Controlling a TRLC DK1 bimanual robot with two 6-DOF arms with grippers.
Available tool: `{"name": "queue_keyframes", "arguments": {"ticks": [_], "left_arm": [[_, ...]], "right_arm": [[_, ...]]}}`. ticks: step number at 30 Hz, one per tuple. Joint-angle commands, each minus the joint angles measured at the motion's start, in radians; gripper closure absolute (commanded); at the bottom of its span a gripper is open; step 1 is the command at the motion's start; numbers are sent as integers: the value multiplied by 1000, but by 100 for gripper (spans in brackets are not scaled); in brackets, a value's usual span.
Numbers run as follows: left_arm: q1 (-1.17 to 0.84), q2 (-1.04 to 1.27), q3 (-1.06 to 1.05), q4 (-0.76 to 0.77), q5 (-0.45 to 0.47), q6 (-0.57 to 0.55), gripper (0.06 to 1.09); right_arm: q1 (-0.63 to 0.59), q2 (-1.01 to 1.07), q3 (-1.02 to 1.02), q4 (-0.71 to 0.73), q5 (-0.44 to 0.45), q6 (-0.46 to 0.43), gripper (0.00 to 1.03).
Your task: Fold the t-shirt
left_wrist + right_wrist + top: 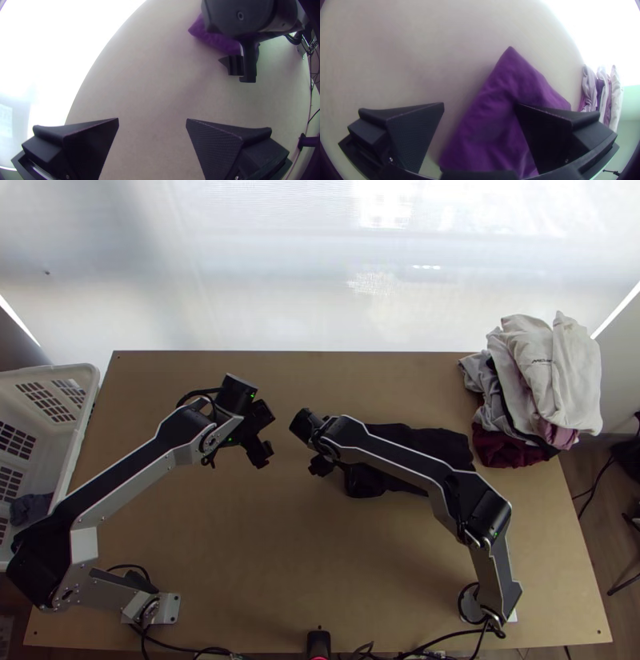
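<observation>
A dark t-shirt (384,480) lies bunched on the table right of the middle, partly hidden under the right arm. The right gripper (322,466) is at its left end; in the right wrist view the cloth (506,96), purple there, lies beneath the right gripper (479,105), whose fingers stand wide apart with neither closed on it. The left gripper (261,454) is over bare table, left of the shirt. Its own wrist view has the left gripper (152,120) open with nothing between its fingers, and the cloth (213,40) beyond, partly behind the right arm.
A pile of folded clothes (544,372) stands at the table's far right corner, white and grey over dark red. A white basket (86,390) with a dark cloth (30,508) in it is beside the left edge. Cables run along the near edge of the table (264,580).
</observation>
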Motion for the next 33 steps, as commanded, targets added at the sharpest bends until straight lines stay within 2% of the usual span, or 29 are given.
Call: {"name": "queue_keyframes", "arguments": {"ticks": [1,6,15,21,24,33], "left_arm": [[2,-2,-8,15,2,4,10],[2,-5,-11,18,0,4,10],[4,-8,-20,23,2,18,10],[7,-29,-42,23,3,29,10],[10,-40,-52,30,3,46,10],[42,-67,-71,32,8,90,10]], "right_arm": [[5,53,27,-27,131,17,5],[28,8,14,-32,217,9,5],[0,-15,-77,-20,282,-14,5],[-24,-39,-154,8,271,-15,5],[-18,-62,-184,19,187,-1,5],[37,-42,-151,28,158,19,5]]}}
